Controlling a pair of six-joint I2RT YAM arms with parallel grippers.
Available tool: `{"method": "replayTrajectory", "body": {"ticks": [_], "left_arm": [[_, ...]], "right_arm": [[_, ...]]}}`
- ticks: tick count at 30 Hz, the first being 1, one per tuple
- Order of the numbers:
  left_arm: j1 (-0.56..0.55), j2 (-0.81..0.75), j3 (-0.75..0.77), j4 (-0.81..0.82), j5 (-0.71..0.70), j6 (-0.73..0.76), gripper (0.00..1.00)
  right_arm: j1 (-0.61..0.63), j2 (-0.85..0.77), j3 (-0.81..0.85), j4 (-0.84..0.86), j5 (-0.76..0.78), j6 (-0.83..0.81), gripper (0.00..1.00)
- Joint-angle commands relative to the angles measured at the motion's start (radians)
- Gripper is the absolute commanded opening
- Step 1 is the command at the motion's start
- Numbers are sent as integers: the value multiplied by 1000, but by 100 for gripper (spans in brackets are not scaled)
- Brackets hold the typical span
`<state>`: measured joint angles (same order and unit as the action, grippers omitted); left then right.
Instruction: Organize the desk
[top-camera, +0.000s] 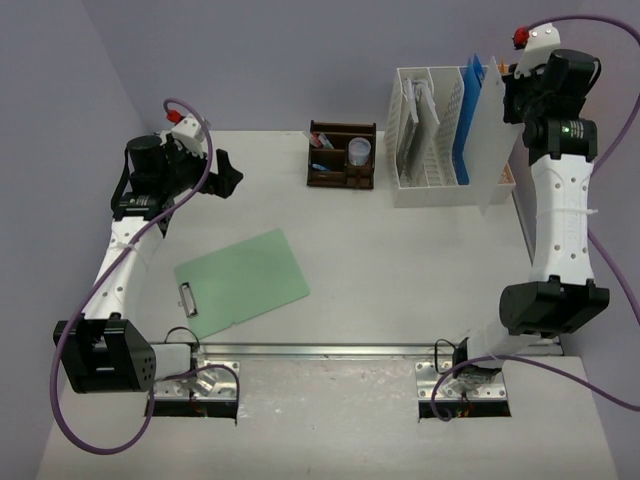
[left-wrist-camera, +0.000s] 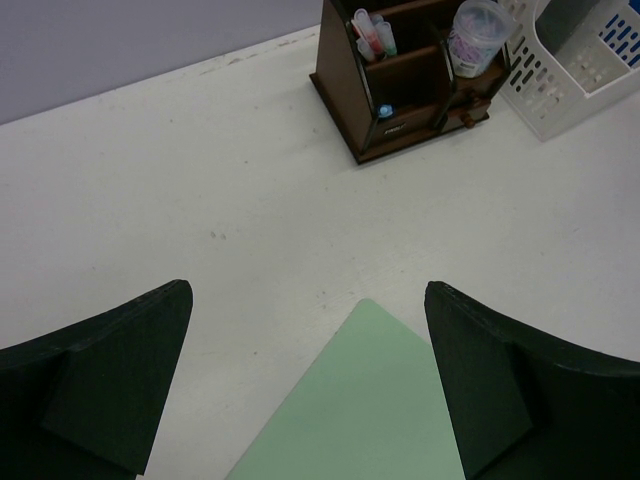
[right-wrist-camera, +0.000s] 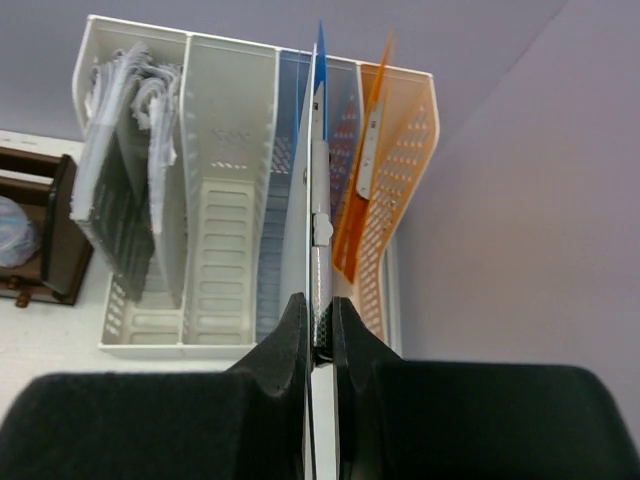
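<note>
The white desk (top-camera: 400, 260) holds a green clipboard (top-camera: 243, 282) lying flat at the front left, its clip toward the left edge. My left gripper (top-camera: 225, 175) hangs open and empty above the desk's far left; its wrist view shows the green clipboard's corner (left-wrist-camera: 370, 410) between the spread fingers (left-wrist-camera: 120, 370). My right gripper (top-camera: 515, 85) is shut on the clip end of a white clipboard (top-camera: 488, 135), held upright and edge-on (right-wrist-camera: 318, 200) over the right slots of the white file rack (top-camera: 430, 140).
The rack (right-wrist-camera: 215, 230) holds papers on its left, a blue clipboard (right-wrist-camera: 321, 50) and an orange clipboard (right-wrist-camera: 375, 130). A dark brown pen organizer (top-camera: 342, 158) with pens and a cup stands left of the rack. A metal rail (top-camera: 330, 350) runs along the near edge.
</note>
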<state>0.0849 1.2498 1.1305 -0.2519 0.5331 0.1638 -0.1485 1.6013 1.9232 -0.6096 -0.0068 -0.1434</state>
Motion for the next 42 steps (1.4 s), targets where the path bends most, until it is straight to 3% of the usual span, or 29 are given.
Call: {"method": "replayTrajectory", "body": {"ticks": [1, 14, 24, 30, 42], "left_arm": [[6, 2, -1, 41, 2, 7, 100], [6, -1, -13, 38, -8, 32, 100], [6, 8, -11, 45, 2, 22, 100], [6, 20, -3, 42, 7, 8, 100], [6, 23, 11, 27, 2, 16, 100]], "right_arm": [[-63, -32, 42, 163, 56, -110, 0], [-141, -1, 93, 217, 56, -206, 0], [-155, -26, 253, 18, -218, -18, 0], [-146, -61, 215, -61, -346, 65, 0], [-87, 20, 166, 24, -260, 134, 0]]}}
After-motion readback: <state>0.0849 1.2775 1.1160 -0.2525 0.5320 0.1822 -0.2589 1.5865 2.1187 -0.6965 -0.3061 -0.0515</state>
